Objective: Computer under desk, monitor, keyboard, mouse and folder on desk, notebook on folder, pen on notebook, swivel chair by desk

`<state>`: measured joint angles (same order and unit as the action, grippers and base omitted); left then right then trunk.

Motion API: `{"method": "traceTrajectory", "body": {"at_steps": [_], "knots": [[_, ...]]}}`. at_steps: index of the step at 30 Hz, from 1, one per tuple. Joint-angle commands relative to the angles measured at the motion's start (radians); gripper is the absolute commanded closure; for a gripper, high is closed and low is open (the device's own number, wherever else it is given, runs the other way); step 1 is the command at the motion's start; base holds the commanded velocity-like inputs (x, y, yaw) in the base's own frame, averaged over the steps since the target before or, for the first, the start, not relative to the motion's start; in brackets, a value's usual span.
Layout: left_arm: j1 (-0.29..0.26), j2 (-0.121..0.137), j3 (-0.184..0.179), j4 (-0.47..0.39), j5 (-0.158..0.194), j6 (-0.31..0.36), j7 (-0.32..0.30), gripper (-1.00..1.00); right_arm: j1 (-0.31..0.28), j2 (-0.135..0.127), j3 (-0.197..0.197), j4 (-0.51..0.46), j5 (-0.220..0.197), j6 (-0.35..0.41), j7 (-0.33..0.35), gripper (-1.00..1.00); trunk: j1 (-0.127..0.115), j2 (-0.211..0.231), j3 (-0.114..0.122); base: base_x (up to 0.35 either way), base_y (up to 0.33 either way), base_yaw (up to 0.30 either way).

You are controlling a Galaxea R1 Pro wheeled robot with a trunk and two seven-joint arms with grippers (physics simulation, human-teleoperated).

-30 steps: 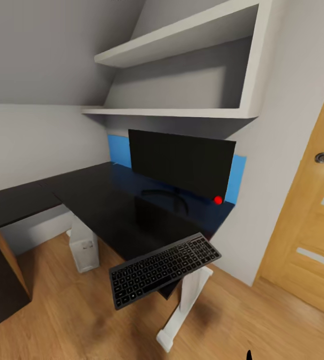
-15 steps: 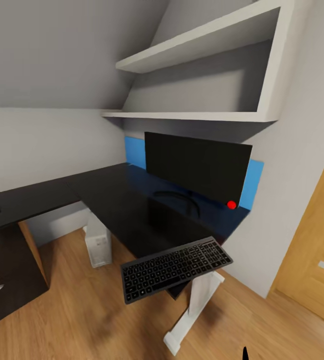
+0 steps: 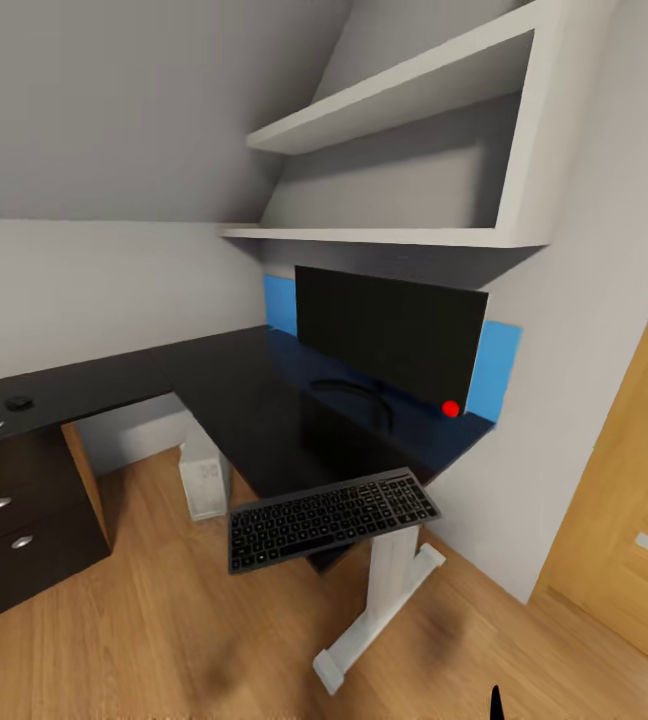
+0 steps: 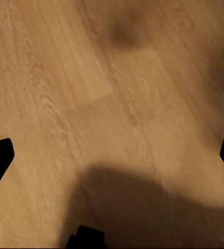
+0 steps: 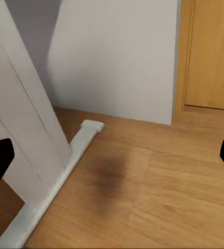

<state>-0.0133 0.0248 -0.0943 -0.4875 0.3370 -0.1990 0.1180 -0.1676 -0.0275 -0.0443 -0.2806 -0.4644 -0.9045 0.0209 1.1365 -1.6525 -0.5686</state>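
Left gripper (image 4: 112, 155) and right gripper (image 5: 112, 155) both spread wide, empty, over wood floor (image 4: 91, 78); slim black keyboard (image 3: 329, 517) overhangs glossy black counter (image 3: 244, 400) edge, well apart from both

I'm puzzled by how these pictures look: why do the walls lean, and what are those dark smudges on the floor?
Head view: a wide lens splays the shelves and wall outward; the glossy desk mirrors the monitor and its stand. Left wrist view: a soft, broad shadow lies across the wood floor. Right wrist view: a blurry dark patch sits beside the white desk leg.
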Motion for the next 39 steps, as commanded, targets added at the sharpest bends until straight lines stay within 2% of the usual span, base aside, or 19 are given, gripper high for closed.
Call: {"method": "traceTrajectory", "body": {"at_steps": [1, 9, 19, 31, 39], "knots": [[-0.001, 0.001, -0.009, 0.000, 0.007, -0.003, 0.008, -1.00, 0.000, 0.000, -0.004, 0.001, 0.003, -0.003, 0.002, -1.00, 0.000, 0.000, -0.001, -0.137, -0.288, 0.027], [-0.001, 0.000, -0.010, 0.005, 0.005, -0.001, 0.007, -1.00, -0.001, -0.011, 0.001, 0.002, 0.007, -0.003, 0.004, -1.00, 0.000, 0.000, -0.001, -0.137, -0.288, 0.007], [-0.001, -0.001, -0.010, 0.006, 0.005, 0.001, 0.006, -1.00, -0.001, -0.011, 0.003, 0.003, 0.006, -0.006, 0.004, -1.00, 0.000, 0.000, -0.001, -0.137, -0.288, 0.000], [-0.001, -0.002, -0.010, 0.006, 0.005, -0.050, 0.009, -1.00, -0.001, -0.008, 0.007, 0.005, 0.009, -0.005, 0.004, -1.00, 0.000, 0.000, -0.001, -0.003, -0.029, 0.272], [-0.001, -0.002, -0.010, 0.006, 0.005, -0.054, 0.009, -1.00, -0.001, -0.008, 0.010, 0.005, 0.011, -0.005, 0.005, -1.00, 0.000, 0.000, -0.001, 0.000, -0.261, 0.278]]}}
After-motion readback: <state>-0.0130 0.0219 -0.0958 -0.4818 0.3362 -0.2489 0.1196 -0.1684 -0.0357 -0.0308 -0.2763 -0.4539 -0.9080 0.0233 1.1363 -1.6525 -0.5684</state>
